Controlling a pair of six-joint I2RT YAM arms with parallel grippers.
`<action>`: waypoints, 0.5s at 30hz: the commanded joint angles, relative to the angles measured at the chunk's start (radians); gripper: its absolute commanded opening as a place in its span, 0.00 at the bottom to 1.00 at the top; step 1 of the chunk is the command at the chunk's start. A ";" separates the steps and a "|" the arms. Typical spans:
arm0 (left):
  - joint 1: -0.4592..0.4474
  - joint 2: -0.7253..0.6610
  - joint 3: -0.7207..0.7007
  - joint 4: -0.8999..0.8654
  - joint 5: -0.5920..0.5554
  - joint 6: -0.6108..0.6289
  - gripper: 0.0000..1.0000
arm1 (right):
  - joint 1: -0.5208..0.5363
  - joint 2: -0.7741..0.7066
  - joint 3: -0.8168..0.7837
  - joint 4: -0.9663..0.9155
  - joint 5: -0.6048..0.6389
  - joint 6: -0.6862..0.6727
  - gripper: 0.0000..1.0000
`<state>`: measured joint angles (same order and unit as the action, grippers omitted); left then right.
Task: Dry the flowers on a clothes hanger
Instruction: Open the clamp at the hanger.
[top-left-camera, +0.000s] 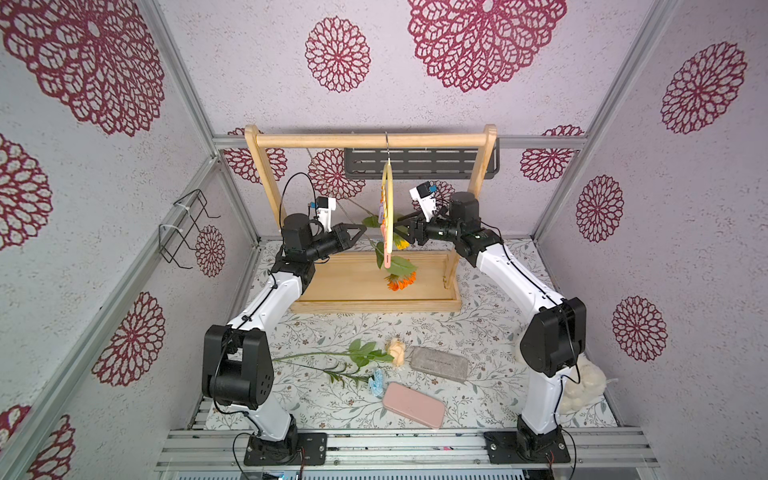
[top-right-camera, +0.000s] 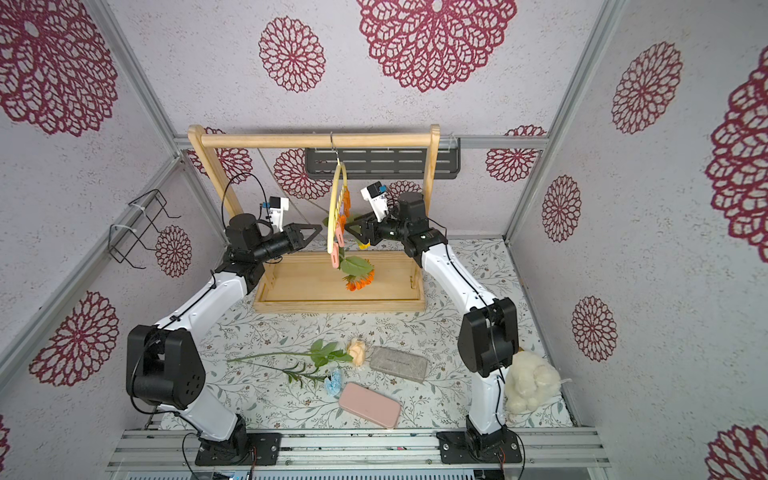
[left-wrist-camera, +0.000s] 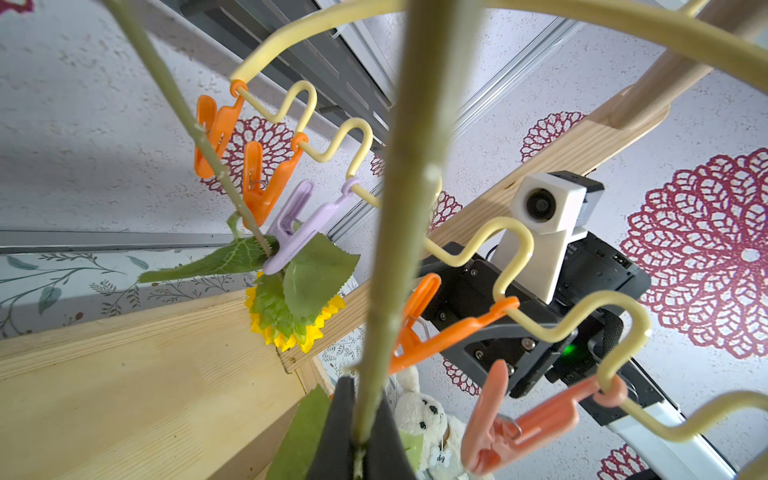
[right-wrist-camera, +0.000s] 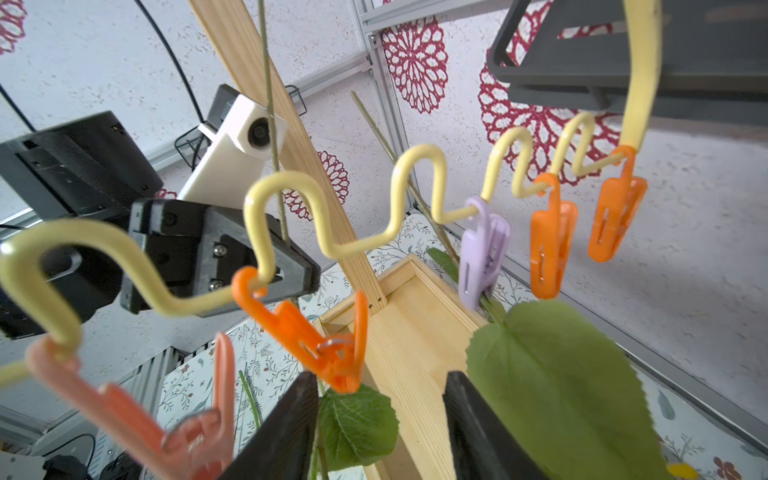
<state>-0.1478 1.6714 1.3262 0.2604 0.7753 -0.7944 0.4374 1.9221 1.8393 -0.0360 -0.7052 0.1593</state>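
Left fingers (left-wrist-camera: 345, 432) pinch the orange flower's stem (left-wrist-camera: 399, 208); your right fingers (right-wrist-camera: 286, 432), half-wide, wait beside the orange clip (right-wrist-camera: 328, 353). Squeeze its tails squarely, then feed the stem in. The clothes hanger (top-left-camera: 387, 195) hangs at the surface's (top-left-camera: 478, 332) twelve o'clock.

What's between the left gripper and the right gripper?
The clothes hanger, hanging edge-on with its clips, plus the flower stem held by the left gripper; the right gripper is just past it. Both top views show this.
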 joint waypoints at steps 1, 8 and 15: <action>0.004 -0.039 -0.012 -0.001 0.006 0.023 0.00 | -0.006 -0.079 -0.026 0.072 0.041 0.018 0.53; 0.004 -0.036 0.001 -0.006 0.016 0.023 0.00 | -0.009 -0.132 -0.125 0.175 -0.027 0.009 0.56; 0.004 -0.042 0.008 -0.016 0.028 0.029 0.00 | -0.007 -0.161 -0.179 0.257 -0.128 -0.049 0.71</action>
<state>-0.1474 1.6608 1.3251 0.2481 0.7845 -0.7856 0.4351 1.8118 1.6360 0.1459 -0.7734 0.1387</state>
